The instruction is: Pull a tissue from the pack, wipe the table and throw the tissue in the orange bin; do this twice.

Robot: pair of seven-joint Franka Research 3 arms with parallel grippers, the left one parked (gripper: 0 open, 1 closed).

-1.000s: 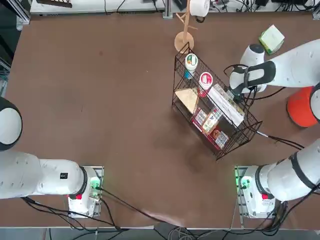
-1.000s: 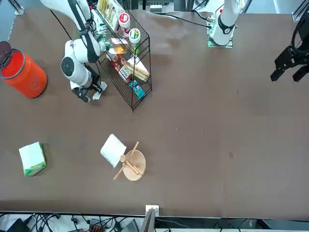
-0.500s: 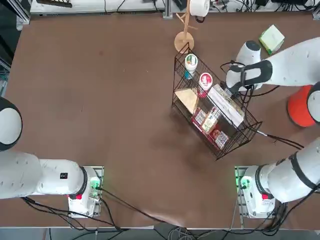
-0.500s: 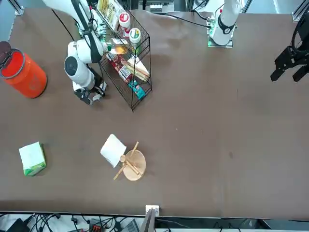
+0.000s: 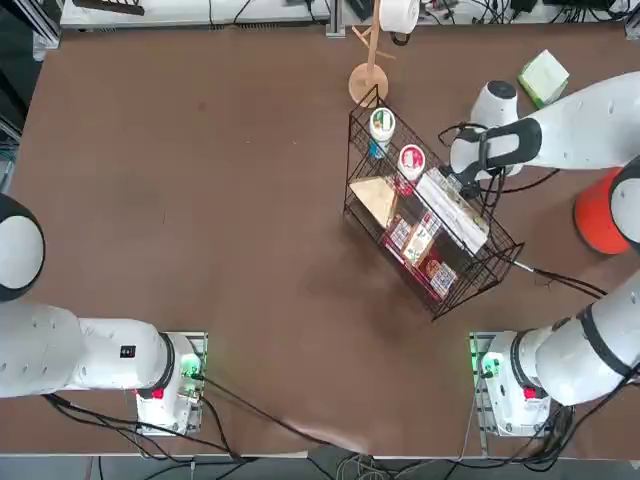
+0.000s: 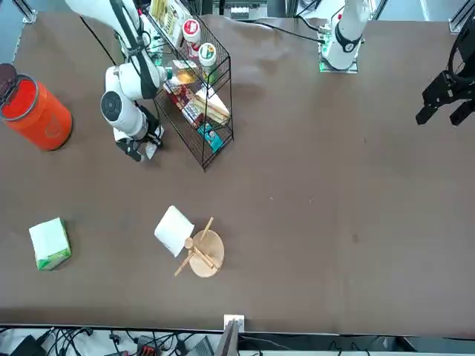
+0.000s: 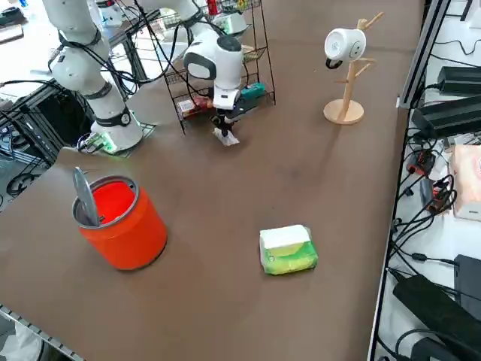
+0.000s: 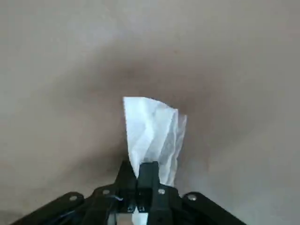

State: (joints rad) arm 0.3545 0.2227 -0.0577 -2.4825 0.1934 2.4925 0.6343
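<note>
Worktop [image 6: 312, 185]: dark brown. Black wire basket [image 6: 194, 89]: mid-worktop. Orange bin [image 7: 120, 222]: near the right edge. Green pack [image 7: 287, 250]: apart from the bin. Right gripper [image 8: 139, 180]: beside the basket, jaws clenched on white tissue [image 8: 152, 133], low over the worktop.

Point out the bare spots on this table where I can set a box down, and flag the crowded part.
Free: the wide stretch of table left of the wire basket in the top view, and the patch between pack and mug stand. Crowded: beside the basket, where the right gripper holds a tissue down, with the orange bin nearby.
</note>
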